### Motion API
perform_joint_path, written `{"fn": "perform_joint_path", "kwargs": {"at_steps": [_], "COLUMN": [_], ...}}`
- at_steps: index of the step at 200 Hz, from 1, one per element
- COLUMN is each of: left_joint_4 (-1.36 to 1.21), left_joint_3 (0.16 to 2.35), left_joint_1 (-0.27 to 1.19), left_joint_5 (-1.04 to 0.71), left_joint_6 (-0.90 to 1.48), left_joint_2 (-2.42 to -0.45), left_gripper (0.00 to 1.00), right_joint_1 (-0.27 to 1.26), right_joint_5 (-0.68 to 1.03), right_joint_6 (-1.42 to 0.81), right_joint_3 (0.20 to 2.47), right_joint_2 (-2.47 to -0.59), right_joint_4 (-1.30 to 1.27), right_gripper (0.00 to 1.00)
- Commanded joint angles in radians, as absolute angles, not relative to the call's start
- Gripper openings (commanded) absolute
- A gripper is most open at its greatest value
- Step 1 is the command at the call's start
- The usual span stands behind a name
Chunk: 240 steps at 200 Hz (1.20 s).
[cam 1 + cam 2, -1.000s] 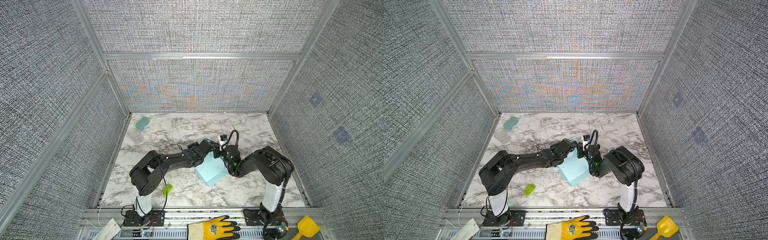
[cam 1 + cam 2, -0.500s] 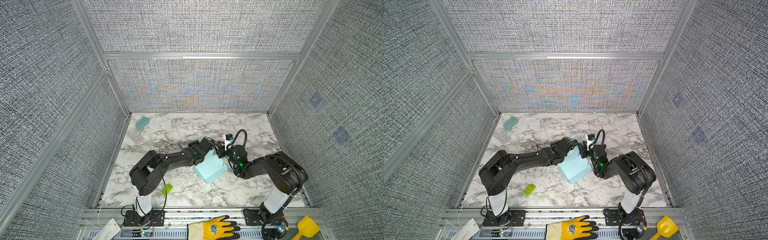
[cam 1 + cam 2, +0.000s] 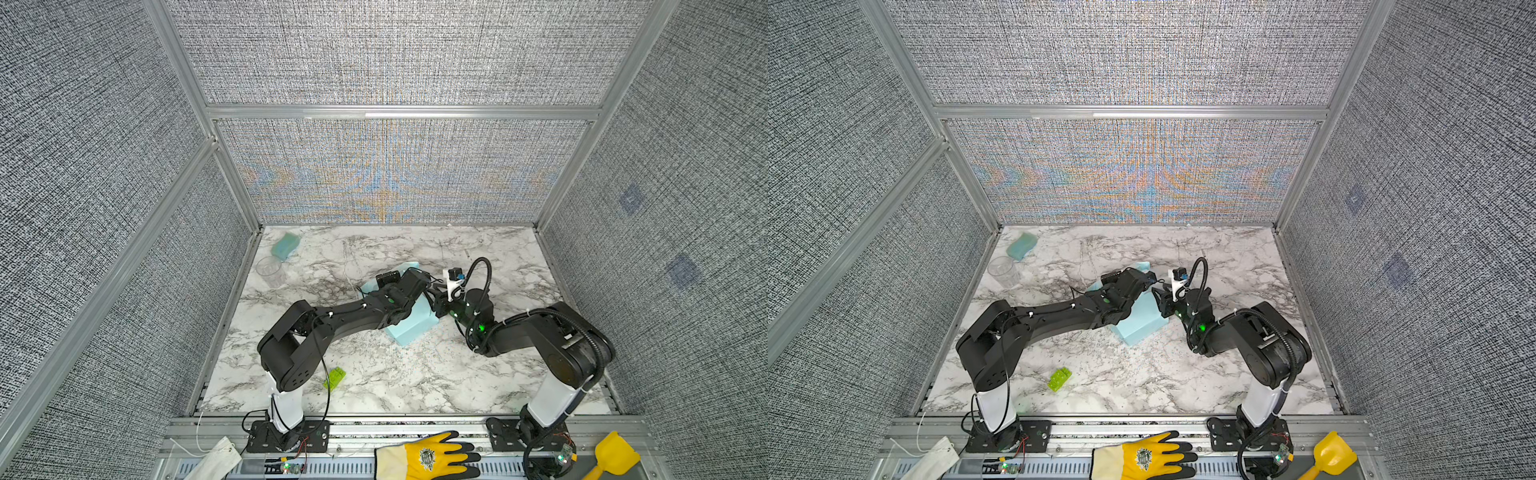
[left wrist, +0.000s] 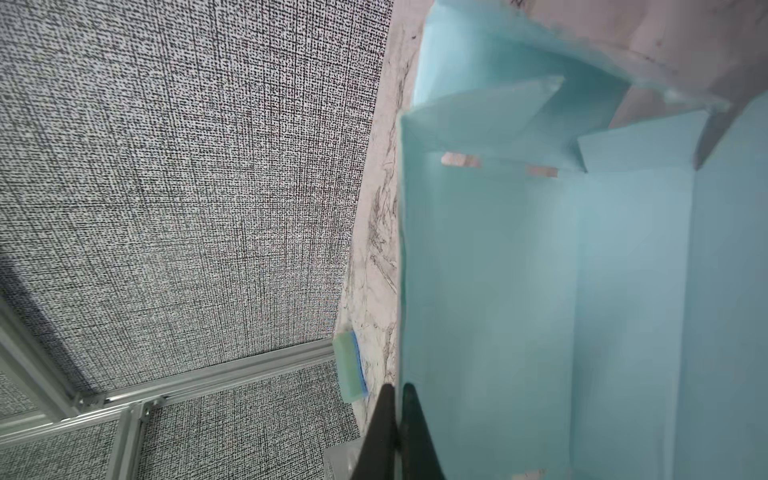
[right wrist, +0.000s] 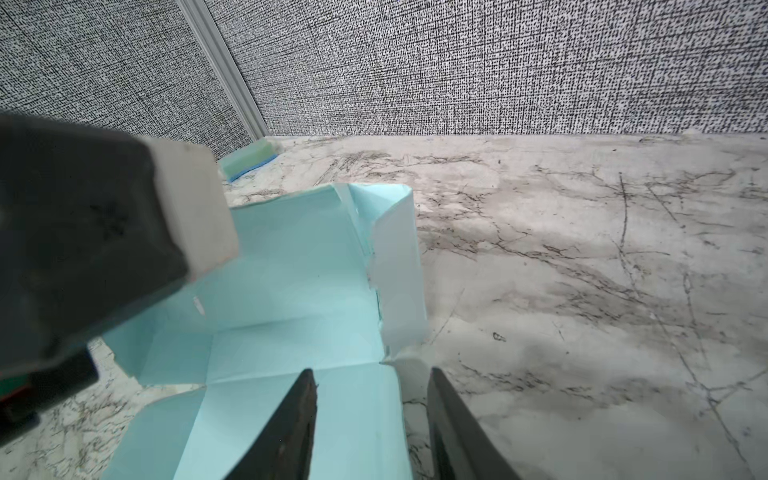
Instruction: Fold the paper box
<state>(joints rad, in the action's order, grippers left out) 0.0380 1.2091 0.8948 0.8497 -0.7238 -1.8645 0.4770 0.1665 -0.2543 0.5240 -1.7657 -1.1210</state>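
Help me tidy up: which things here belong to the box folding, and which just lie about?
In use: pale light-blue cardboard paper box; left pincer, shut on its wall; right pincer, open.
Lying about: teal sponge block; clear plastic cup; lime-green toy brick; yellow work glove; yellow plastic scoop.

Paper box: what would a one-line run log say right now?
paper box: partly folded | left gripper: shut on its wall | right gripper: open at its edge

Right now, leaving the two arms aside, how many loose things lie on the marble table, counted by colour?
Pale blue: 1, the paper box
Teal: 1, the sponge
Clear: 1, the cup
Lime green: 1, the toy brick
Total: 4
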Motion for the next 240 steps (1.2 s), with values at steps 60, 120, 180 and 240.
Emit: {"fn": "perform_joint_path", "kwargs": {"at_steps": [60,120,180,240], "left_joint_4": [0.050,0.049,0.054,0.056], "left_joint_3": [1.187,1.181,1.187,1.183], "left_joint_1": [0.928,0.934,0.934,0.933], "left_joint_5": [0.907,0.910,0.907,0.895], "left_joint_6": [-0.713,-0.716,-0.708,-0.698], "left_joint_2": [-1.883,-1.883,-1.884,-1.879], "left_gripper": [0.00,0.00,0.00,0.00], "right_joint_1": [0.483,0.483,0.494,0.509], "right_joint_5": [0.169,0.172,0.155,0.040], "right_joint_6": [-0.279,-0.284,-0.302,-0.304], "right_joint_3": [0.598,0.608,0.645,0.660], "right_joint_2": [-1.883,-1.919,-1.954,-1.979], "right_joint_4": [-1.219,-1.237,-1.241,-1.239], "right_gripper": [0.47,0.47,0.45,0.30]}}
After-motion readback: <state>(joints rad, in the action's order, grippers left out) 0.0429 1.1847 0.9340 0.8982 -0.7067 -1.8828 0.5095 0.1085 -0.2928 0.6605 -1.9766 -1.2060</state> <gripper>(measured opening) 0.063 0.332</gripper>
